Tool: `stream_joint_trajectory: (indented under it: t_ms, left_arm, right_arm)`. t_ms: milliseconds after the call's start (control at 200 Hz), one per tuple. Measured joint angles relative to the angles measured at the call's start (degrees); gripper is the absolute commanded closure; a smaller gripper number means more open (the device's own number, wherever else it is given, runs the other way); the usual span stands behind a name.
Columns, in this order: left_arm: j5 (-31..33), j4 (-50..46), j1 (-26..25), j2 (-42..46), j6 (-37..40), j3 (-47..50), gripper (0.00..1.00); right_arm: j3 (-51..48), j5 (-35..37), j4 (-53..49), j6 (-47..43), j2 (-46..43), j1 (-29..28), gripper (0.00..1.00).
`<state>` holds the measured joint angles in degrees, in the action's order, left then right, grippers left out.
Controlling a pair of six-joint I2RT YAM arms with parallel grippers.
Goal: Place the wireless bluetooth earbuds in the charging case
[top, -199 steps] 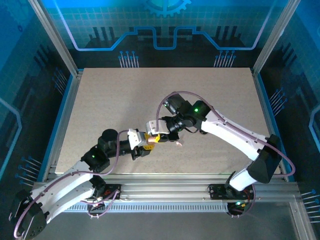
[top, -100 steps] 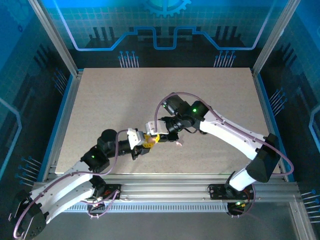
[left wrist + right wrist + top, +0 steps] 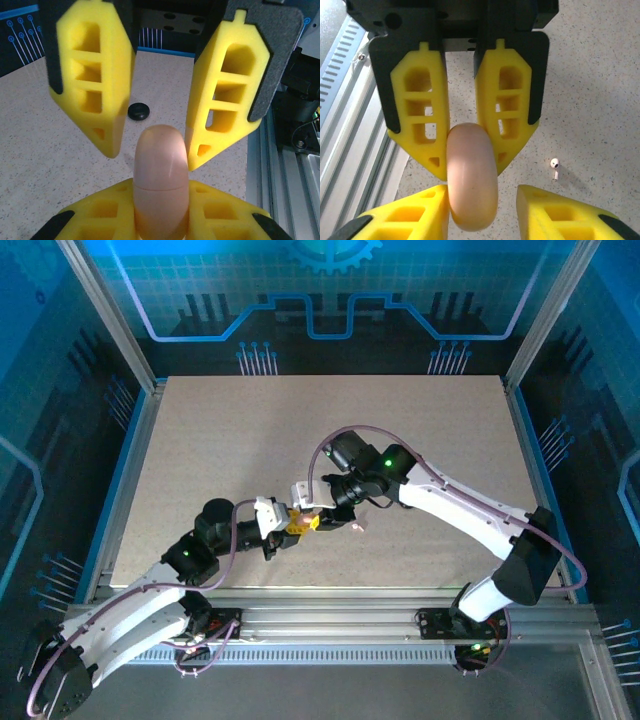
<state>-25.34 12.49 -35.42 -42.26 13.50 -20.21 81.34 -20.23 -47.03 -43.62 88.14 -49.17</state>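
Clasping the closed pink charging case [image 3: 160, 155], left pincer [image 3: 160, 210]; white earbud [image 3: 555, 167] outside.

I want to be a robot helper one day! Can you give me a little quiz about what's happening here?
1. True or false: the left gripper is shut on the pink case.
2. What tiny thing lies on the table? A) a white earbud B) a spoon C) a key
3. Which gripper has its jaws apart?
Key: 1 true; 2 A; 3 the right gripper.
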Motion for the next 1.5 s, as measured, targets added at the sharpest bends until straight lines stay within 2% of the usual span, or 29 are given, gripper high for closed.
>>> stream_joint_trajectory:
  t_ms: [405, 625, 870, 1106, 1261, 1366, 1501]
  left_arm:
    - [0.5, 1.2, 0.0, 0.37, 0.0, -0.02, 0.86]
    - [0.0, 0.87, 0.0, 0.5, 0.02, 0.0, 0.86]
    - [0.81, 0.87, 0.0, 1.36, -0.55, 0.0, 0.87]
    - [10.73, 0.5, 0.81, 6.32, -5.92, 0.72, 0.88]
    - [17.99, -2.01, 5.7, 12.07, -12.15, 1.9, 0.88]
    - [21.94, -5.2, 10.32, 16.2, -16.5, 2.67, 0.88]
    - [26.38, -9.9, 14.1, 20.39, -20.72, 2.75, 0.87]
  right_arm:
    - [-1.05, -3.04, 1.68, 2.97, -1.46, 2.56, 0.61]
    - [-1.11, -2.73, 4.74, 4.68, -3.69, 6.16, 0.61]
    - [-1.9, -2.6, 6.93, 7.45, -4.09, 6.58, 0.61]
    - [-1.73, -1.14, 8.98, 17.31, -4.37, 8.57, 0.62]
    - [1.49, 1.51, 7.45, 22.29, -0.04, 8.72, 0.63]
    - [3.8, 3.61, 6.23, 22.14, 4.44, 8.57, 0.63]
    - [5.55, 5.86, 5.03, 17.03, 9.9, 7.21, 0.64]
